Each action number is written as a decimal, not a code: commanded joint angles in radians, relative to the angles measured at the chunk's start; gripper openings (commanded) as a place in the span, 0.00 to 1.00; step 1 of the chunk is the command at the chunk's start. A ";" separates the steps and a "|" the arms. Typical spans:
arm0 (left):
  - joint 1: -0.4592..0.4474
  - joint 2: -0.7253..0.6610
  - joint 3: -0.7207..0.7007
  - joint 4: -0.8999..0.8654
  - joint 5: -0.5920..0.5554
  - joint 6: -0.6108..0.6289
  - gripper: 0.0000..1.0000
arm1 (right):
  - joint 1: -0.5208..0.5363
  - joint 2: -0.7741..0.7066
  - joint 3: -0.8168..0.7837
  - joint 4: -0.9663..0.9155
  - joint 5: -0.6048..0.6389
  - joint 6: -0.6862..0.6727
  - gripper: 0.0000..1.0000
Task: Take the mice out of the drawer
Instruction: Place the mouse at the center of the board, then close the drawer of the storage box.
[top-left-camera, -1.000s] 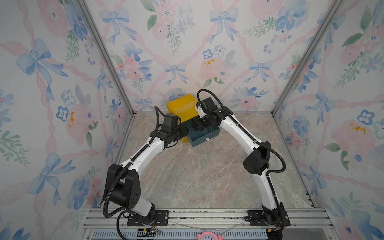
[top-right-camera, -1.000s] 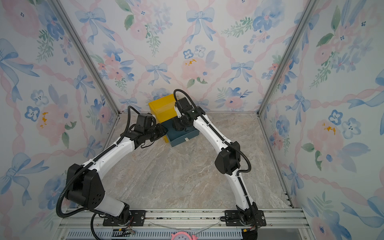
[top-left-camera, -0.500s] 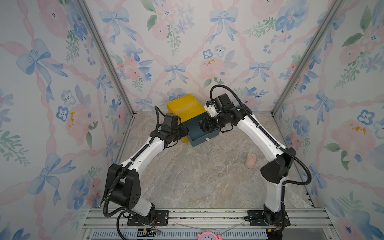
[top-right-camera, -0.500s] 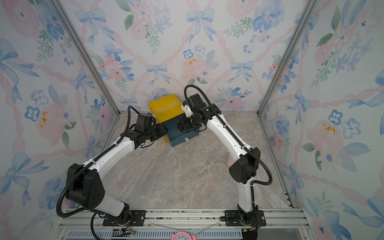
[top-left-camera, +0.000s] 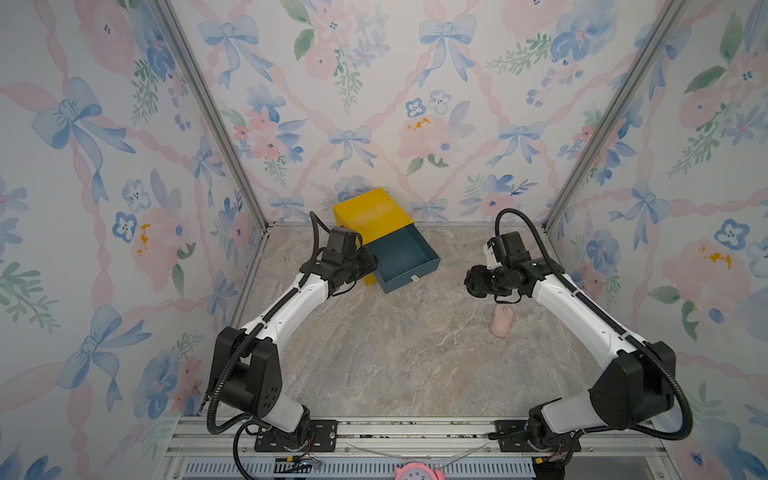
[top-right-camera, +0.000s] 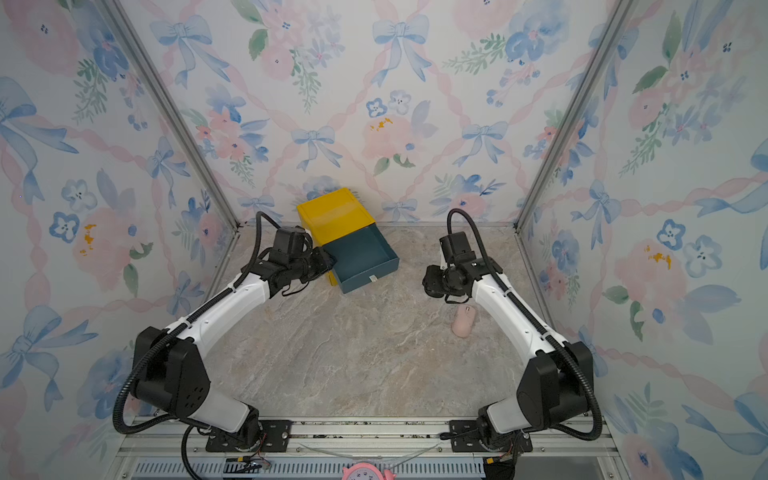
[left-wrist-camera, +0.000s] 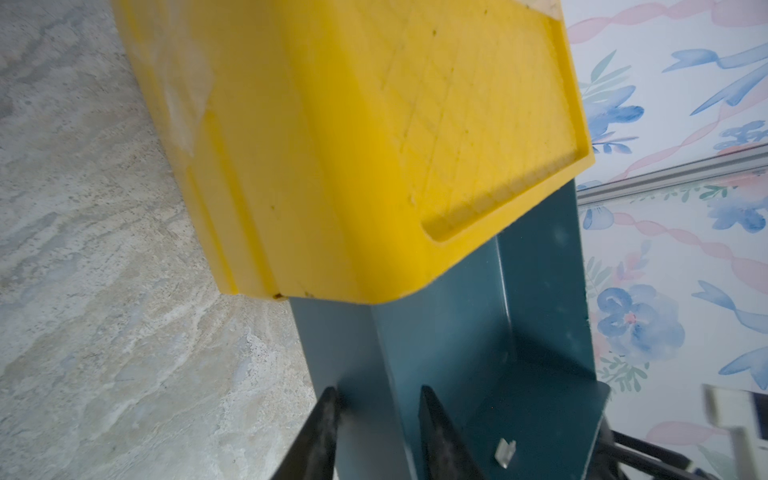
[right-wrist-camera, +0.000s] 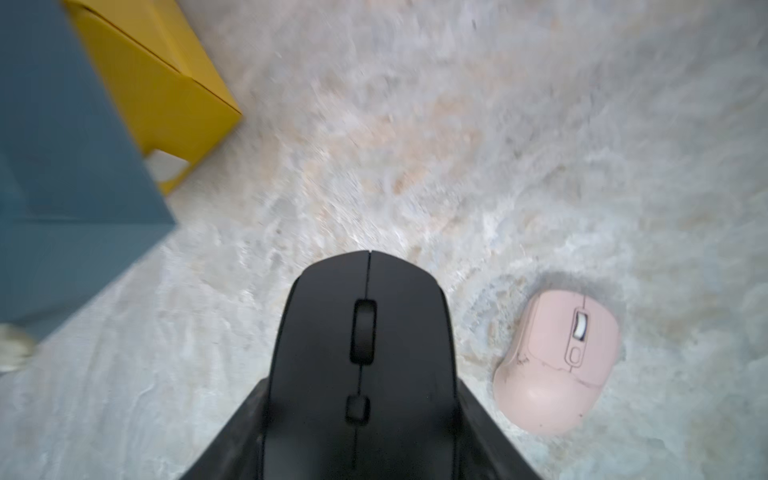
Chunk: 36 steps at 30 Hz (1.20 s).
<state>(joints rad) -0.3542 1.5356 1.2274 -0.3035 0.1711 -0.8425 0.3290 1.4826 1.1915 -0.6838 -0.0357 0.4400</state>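
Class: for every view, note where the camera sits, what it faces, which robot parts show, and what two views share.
Top views: high at the front, looking down and back; left arm and right arm show.
Left wrist: on the left arm, facing yellow case and drawer; jaws show.
Right wrist: on the right arm, facing the table; jaws hold a black mouse.
Shared: both wrist views show the drawer and yellow case.

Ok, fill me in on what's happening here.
The right claw holds a black mouse above the table, close to a pink mouse lying there. The left claw straddles a side wall of the teal drawer, pulled out of its yellow box. What shows of the drawer looks empty.
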 joint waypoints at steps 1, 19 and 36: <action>-0.004 0.003 0.017 -0.039 -0.008 -0.005 0.35 | 0.012 0.025 -0.107 0.171 0.049 0.078 0.53; -0.005 0.001 0.020 -0.039 -0.002 -0.005 0.36 | 0.073 0.200 -0.175 0.253 0.162 0.109 0.75; 0.026 -0.079 0.027 -0.040 0.044 0.011 0.44 | 0.251 0.099 0.117 0.175 0.010 0.138 0.54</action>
<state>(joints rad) -0.3374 1.4914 1.2289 -0.3225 0.1814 -0.8417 0.5449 1.5520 1.2438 -0.4873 0.0090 0.5575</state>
